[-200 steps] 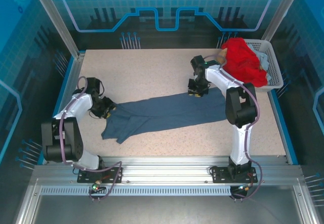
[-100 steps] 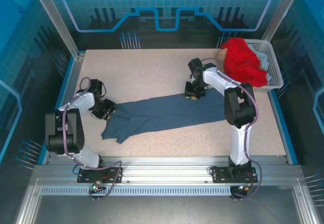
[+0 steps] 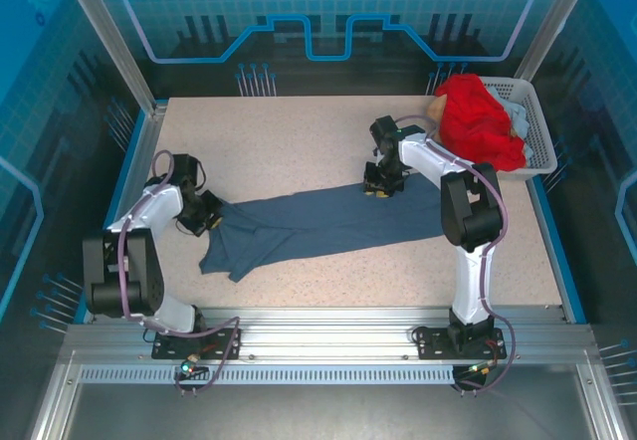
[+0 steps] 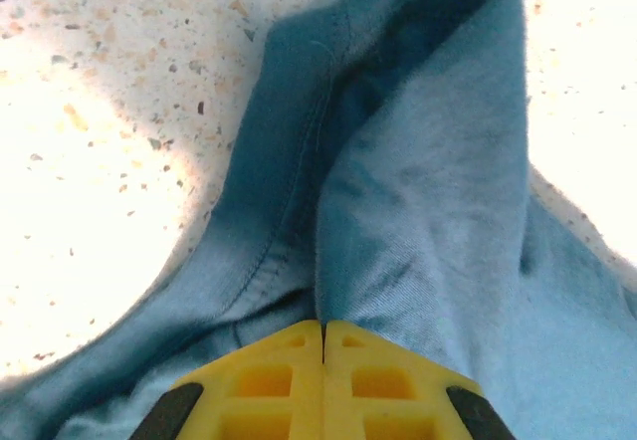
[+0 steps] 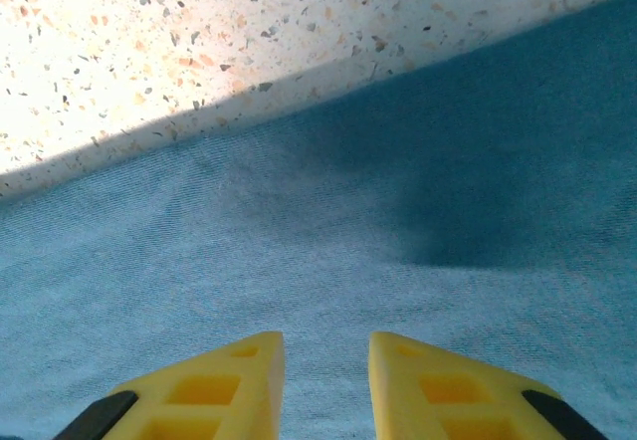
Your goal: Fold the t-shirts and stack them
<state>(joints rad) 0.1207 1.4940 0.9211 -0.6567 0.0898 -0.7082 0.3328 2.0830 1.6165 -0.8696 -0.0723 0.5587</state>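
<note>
Once the left gripper (image 4: 322, 323) was clamped onto the slate-blue t-shirt (image 3: 318, 221) at 9 o'clock | right gripper (image 5: 326, 338) parted, nothing held | spreading enabled

We find the flat t-shirt (image 3: 328, 223) lying on the table (image 3: 289, 141), stretched across its middle from the near left to the far right. The left gripper (image 3: 215, 217) sits at the shirt's left end, its tips meeting on a raised fold of the cloth, and the right gripper (image 3: 379, 188) stands over its rear edge, right of centre. At the table's far right corner we see the basket (image 3: 540, 151), and in it the heaped t-shirt (image 3: 478, 121), which spills over the basket's left rim, just behind and to the right of the right gripper.
</note>
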